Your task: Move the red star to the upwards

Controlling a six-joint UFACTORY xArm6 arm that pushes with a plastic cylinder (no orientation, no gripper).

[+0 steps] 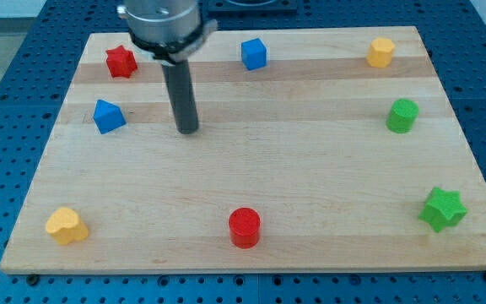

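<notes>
Blue triangle nearest; my tip (188, 130) (no hand) right of red star (120, 61).

The red star (120, 61) lies flat on the wooden board, a small chunky block with blunt points, its top face a bright red and its sides a shade darker. It sits up and toward the view's left of my tip (188, 131), well apart from it and not touching it. It rests near the board's top-left corner, close to the top edge.
</notes>
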